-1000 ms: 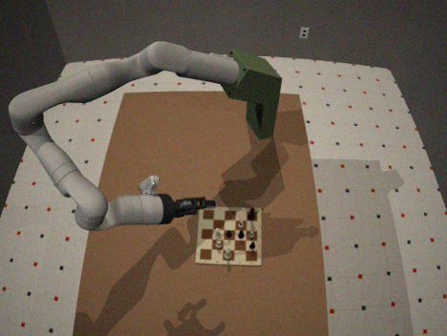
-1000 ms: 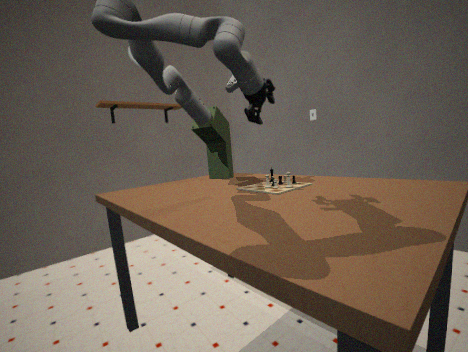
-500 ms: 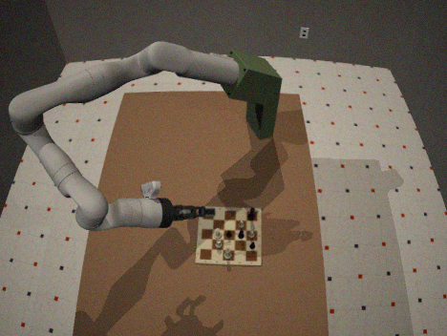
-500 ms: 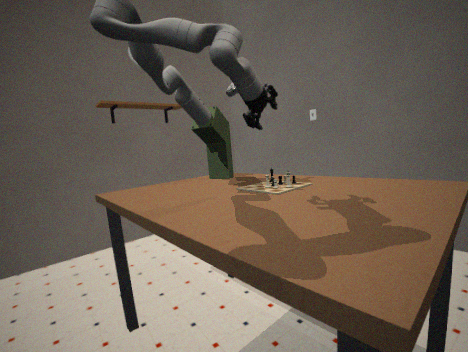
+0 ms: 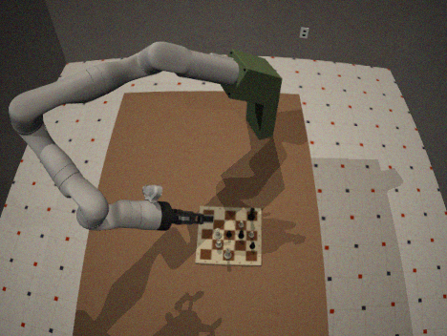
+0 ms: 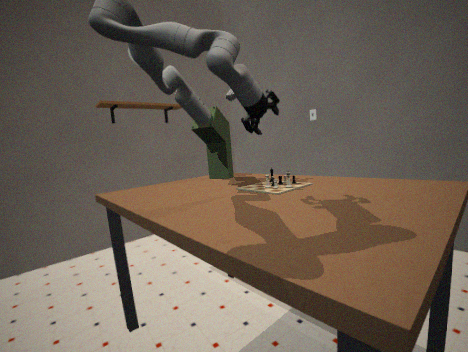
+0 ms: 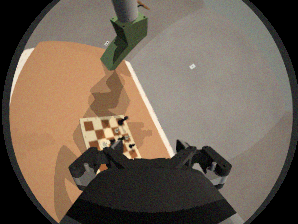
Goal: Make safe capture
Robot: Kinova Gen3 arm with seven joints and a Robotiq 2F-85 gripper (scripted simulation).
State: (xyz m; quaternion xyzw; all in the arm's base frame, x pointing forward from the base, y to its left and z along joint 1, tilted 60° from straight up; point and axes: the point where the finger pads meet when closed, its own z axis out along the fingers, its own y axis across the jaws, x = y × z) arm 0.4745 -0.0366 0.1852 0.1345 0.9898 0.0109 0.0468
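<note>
Claw (image 6: 259,116) hangs high in the air, fingers spread wide, nothing between them. In the exterior view it sits well above the table (image 6: 350,260), tilted downward toward the chessboard (image 6: 275,188), which lies well below and a little forward of the fingertips.

Top view: claw (image 5: 205,219) points along the table toward the board (image 5: 229,236); its tip overlaps the board's near edge in the picture, though the side view shows a large gap in height. No contact with any piece.

Board holds a small cluster of pieces, all appearing upright. A tall black piece (image 5: 251,214) stands at the corner farthest from the claw's wrist side. Two more black pieces (image 5: 241,234) sit mid-board, another black one (image 5: 252,245) beyond them. White pieces (image 5: 218,234) stand spread across the board, one white piece (image 5: 228,253) near the board's lower edge. Piece types and edge letters too small to read.

Wrist view: both finger pads frame the lower part of the picture, board (image 7: 107,135) ahead and below to the left, partly behind the left finger. Green pedestal (image 7: 125,39) of the arm stands far beyond the board.

Arm's shadow falls across the table beside the board.
</note>
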